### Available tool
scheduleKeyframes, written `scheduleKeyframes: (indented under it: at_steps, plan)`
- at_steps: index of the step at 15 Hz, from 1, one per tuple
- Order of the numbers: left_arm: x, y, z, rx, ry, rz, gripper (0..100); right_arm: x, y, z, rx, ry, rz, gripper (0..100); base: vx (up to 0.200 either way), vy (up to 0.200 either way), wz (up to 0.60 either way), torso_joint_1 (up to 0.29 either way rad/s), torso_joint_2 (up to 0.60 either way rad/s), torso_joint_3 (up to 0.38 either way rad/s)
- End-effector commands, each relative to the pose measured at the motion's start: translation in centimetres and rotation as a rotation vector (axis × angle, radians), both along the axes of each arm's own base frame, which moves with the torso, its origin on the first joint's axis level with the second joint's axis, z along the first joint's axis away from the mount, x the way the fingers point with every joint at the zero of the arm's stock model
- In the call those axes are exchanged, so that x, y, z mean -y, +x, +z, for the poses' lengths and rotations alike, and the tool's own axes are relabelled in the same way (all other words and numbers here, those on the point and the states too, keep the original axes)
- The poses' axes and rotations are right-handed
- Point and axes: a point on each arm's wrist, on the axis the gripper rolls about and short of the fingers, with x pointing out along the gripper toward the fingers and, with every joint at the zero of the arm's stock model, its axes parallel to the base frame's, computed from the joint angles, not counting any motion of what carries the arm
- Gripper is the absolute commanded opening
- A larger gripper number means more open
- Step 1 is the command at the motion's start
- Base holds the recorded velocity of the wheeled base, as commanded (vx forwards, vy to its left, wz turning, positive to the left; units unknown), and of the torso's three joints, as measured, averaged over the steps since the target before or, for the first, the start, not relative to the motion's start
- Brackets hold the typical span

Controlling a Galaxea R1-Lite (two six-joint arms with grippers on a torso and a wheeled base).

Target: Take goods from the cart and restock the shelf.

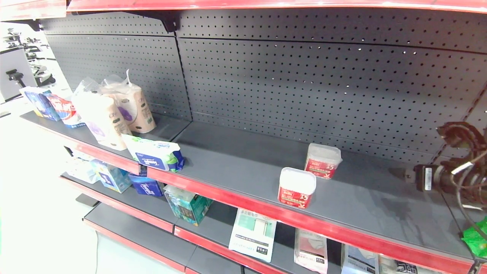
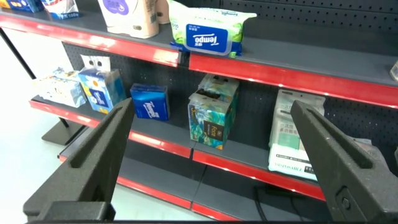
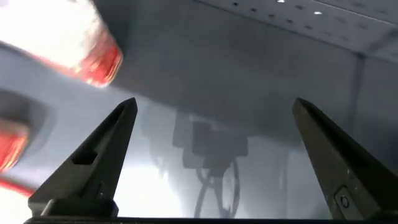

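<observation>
A: Nearest first?
B: Left gripper [image 2: 211, 165], fingers spread wide, nothing between. Beyond, in its wrist view, lower shelves [image 2: 155, 142] in detail: teal tissue box [image 2: 213, 118], blue pack [image 2: 150, 101], standing white pack [image 2: 292, 140].
A: Right side?
B: Right gripper [image 3: 211, 155] equally splayed and empty, low over the grey shelf board [image 1: 243, 163], a blurred tub [image 3: 74, 43] close ahead. Sharper from the head view: two white red-labelled tubs, front tub [image 1: 296, 187] at the red lip [image 1: 228, 196], rear tub [image 1: 322, 160] just behind, not touching.
A: Other stock?
B: Wet-wipe pack [image 1: 156, 154] at the lip, well left of the tubs; roll packs [image 1: 110, 114] farther left.
A: Room?
B: Wide grey board between wipes and tubs, and back to the pegboard [image 1: 323, 76]. Green packet [image 1: 475, 238] at the near right edge.
</observation>
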Motion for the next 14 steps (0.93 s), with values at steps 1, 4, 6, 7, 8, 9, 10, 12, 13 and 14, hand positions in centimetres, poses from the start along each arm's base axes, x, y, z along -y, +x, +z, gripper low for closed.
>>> scheduleKeyframes:
  at_steps: [1,4,6,7,8,9,10,12,13,14]
  plan:
    - [0.0,0.0,0.0,0.0,-0.001,0.001,100,-0.3,-10.0,0.7,0.189,-0.013,-0.015,100,0.0,0.0,0.0,0.0,0.0,0.0]
    - [0.0,0.0,0.0,0.0,-0.001,-0.001,100,-0.7,-16.5,-0.2,0.39,-0.066,0.036,100,0.0,0.0,0.0,0.0,0.0,0.0]
    - [0.0,0.0,0.0,0.0,-0.001,0.001,100,-0.9,-20.4,-2.9,0.527,-0.059,0.074,100,0.0,0.0,0.0,0.0,0.0,0.0]
    - [0.0,0.0,0.0,0.0,-0.001,0.001,100,-0.9,-21.2,-3.8,0.562,-0.056,0.088,100,0.0,0.0,0.0,0.0,0.0,0.0]
    - [0.0,0.0,0.0,0.0,-0.001,0.001,100,-0.9,-23.1,-5.7,0.645,-0.074,0.089,100,0.0,0.0,0.0,0.0,0.0,0.0]
    - [0.0,0.0,0.0,0.0,-0.001,0.001,100,-0.9,-24.3,-6.9,0.656,-0.098,0.087,100,0.0,0.0,0.0,0.0,0.0,0.0]
    - [0.0,0.0,0.0,0.0,-0.001,0.001,100,-0.9,-24.4,-7.4,0.633,-0.108,0.073,100,0.0,0.0,0.0,0.0,0.0,0.0]
    - [0.0,0.0,0.0,0.0,-0.001,0.001,100,-0.6,-24.3,-7.8,0.598,-0.109,-0.039,100,0.0,0.0,0.0,0.0,0.0,0.0]
    - [0.0,0.0,0.0,0.0,-0.001,0.001,100,-0.6,-24.3,-8.2,0.559,-0.103,-0.066,100,0.0,0.0,0.0,0.0,0.0,0.0]
    - [0.0,0.0,0.0,0.0,-0.001,-0.001,100,-0.6,-24.3,-8.3,0.552,-0.089,-0.07,100,0.0,0.0,0.0,0.0,0.0,0.0]
